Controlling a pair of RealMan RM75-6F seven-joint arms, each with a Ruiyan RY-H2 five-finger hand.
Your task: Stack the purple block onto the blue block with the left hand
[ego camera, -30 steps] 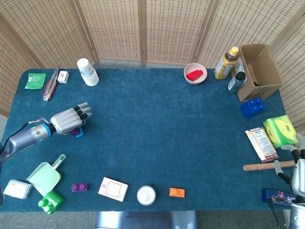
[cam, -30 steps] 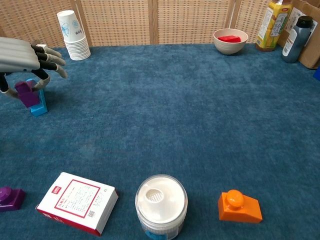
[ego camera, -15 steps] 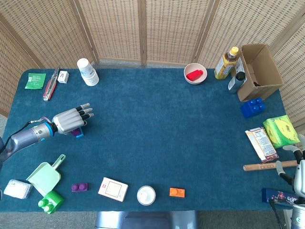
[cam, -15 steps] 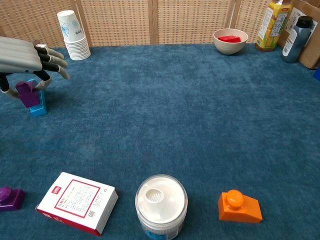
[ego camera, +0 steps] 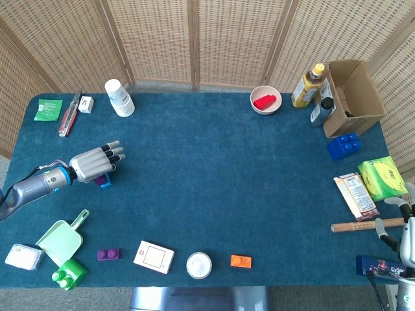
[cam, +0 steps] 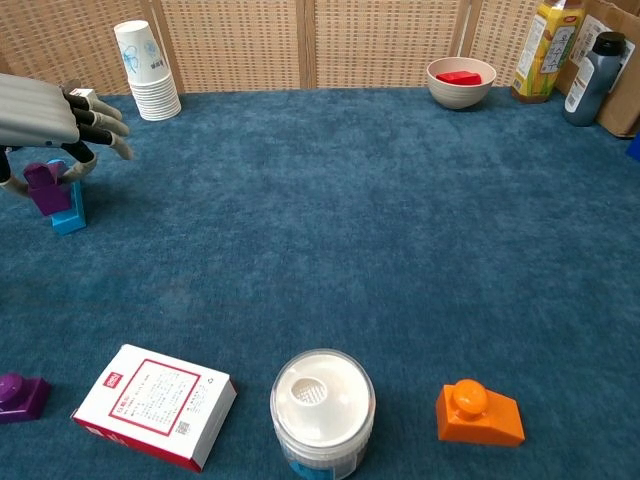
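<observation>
Two purple blocks [ego camera: 107, 254] [cam: 43, 187]; two blue blocks [ego camera: 343, 146] [cam: 70, 215]; one orange block [ego camera: 240, 261]; one green block [ego camera: 69, 273]; two bottles [ego camera: 307, 85] [ego camera: 321, 110]; one bowl [ego camera: 265, 100]; one stack of paper cups [ego camera: 118, 98]; one cardboard box [ego camera: 353, 97]; one green scoop [ego camera: 61, 239].

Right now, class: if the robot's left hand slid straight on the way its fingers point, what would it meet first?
Probably nothing nearby: the left hand, holding the small purple block, points right over bare dark blue carpeted table. Depth is unclear.

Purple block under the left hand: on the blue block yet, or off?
On, but crooked: the purple block leans against the blue block, with the left hand just above it.
</observation>
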